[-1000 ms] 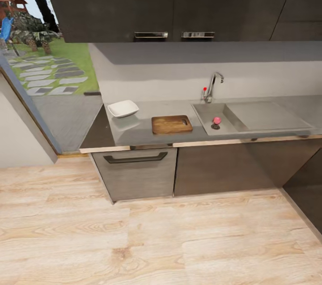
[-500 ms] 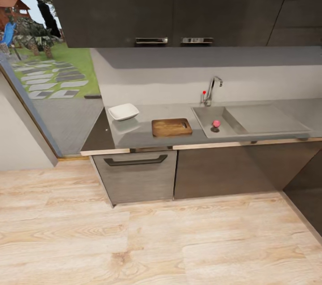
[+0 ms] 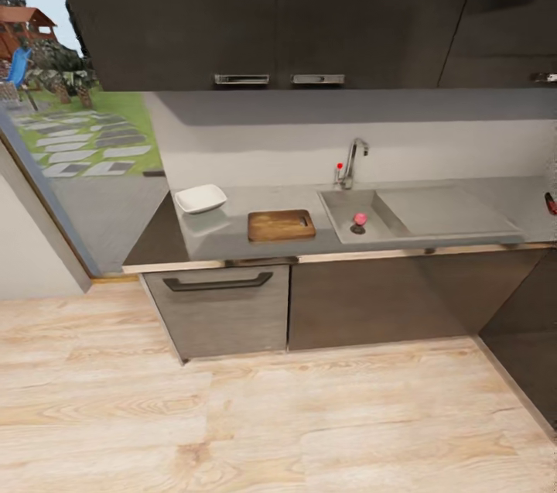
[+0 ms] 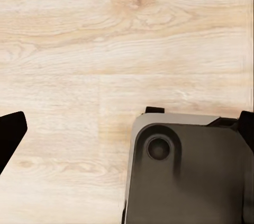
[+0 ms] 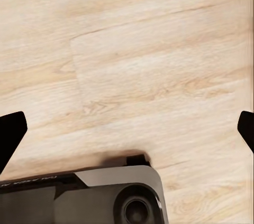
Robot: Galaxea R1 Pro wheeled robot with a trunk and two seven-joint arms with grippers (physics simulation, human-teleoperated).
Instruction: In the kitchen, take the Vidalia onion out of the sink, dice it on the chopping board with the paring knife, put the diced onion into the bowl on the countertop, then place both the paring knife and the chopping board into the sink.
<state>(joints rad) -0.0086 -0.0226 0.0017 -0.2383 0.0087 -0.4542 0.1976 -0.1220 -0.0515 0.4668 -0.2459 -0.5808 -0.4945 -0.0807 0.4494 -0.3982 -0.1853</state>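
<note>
Camera swung rightward; onion sitting on sink drain, chopping board beside bowl; left gripper and right gripper spread, empty over floor; base overshoot risks cabinet strike.

Head view from well back and high, facing the countertop and sink over wood floor; both wrist views straight down, close over that same floor beside the robot's base.
</note>
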